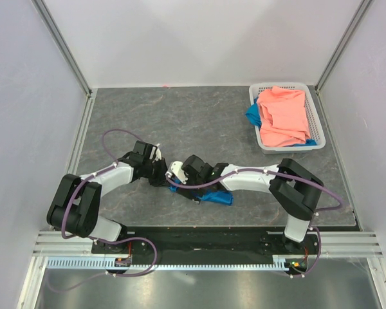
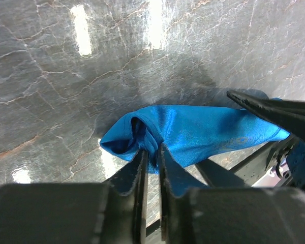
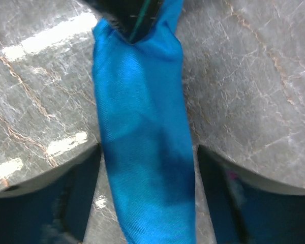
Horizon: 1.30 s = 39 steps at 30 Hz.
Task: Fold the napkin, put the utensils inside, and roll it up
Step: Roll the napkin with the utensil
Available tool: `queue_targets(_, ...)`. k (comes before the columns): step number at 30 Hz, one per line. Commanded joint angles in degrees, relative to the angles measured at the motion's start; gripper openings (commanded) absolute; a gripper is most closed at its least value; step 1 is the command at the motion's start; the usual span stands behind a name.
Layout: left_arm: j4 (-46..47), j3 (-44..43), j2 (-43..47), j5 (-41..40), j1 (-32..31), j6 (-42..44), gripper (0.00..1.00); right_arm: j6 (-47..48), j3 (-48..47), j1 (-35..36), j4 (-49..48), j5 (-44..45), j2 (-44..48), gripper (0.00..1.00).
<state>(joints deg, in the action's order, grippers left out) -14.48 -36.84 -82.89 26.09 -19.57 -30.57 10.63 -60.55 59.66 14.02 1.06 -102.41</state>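
The napkin (image 1: 215,197) lies on the dark table as a long bright blue roll, between the two arms near the front. My left gripper (image 1: 159,175) is shut on one bunched end of it; in the left wrist view the napkin (image 2: 203,132) stretches to the right from my left gripper (image 2: 151,150). My right gripper (image 3: 148,152) is open and straddles the napkin (image 3: 142,101), one finger on each side. The left gripper (image 3: 127,18) shows at the roll's far end. The right fingers (image 2: 274,112) show above the roll's other end. The utensils are out of view.
A white basket (image 1: 315,109) stands at the back right, holding a salmon-pink cloth (image 1: 283,116) with a blue scrap (image 1: 252,116) under it. Pale walls close the table on both sides and at the back. A metal rail runs along the near edge.
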Motion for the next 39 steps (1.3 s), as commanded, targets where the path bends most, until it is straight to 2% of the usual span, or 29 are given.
queue_targets(1, -0.5, -2.4, 0.4, 1.4, 0.1, 2.4, 0.24, -2.1, -2.9, -4.6, 6.2, -8.6, -3.6, 0.71)
queue_targets(2, -0.5, -3.0, 0.6, 0.9, 0.2, 2.4, 0.32, -2.5, -3.3, -5.6, 6.8, -10.3, -3.9, 0.68)
queue_targets(5, -1.7, -5.1, 2.1, -0.4, 0.3, 2.6, 0.48, -5.1, -2.6, -7.4, 8.7, -14.6, -5.2, 0.58)
queue_targets(8, -4.1, -7.8, 3.9, -0.9, 1.3, 3.6, 0.57, -8.8, -1.8, -9.4, 9.1, -15.6, -5.7, 0.53)
queue_targets(13, -8.6, -11.1, 8.4, 0.2, 4.3, 5.2, 0.65, -15.5, -1.2, -12.7, 8.3, -16.4, -6.7, 0.48)
queue_targets(18, -13.5, -14.6, 12.9, 1.6, 8.8, 9.1, 0.69, -18.3, -2.1, -15.8, 6.5, -15.5, -8.9, 0.46)
queue_targets(23, -17.1, -15.9, 17.1, 0.9, 11.6, 13.9, 0.72, -16.4, -5.0, -17.4, 6.6, -13.5, -10.3, 0.47)
queue_targets(34, -16.0, -14.0, 17.4, 2.7, 14.9, 16.3, 0.73, -14.0, -15.7, -26.8, 9.3, -12.3, -17.8, 0.48)
queue_targets(39, -14.3, -12.6, 18.6, 4.0, 15.4, 17.2, 0.73, -12.0, -20.5, -29.1, 11.1, -10.7, -20.8, 0.52)
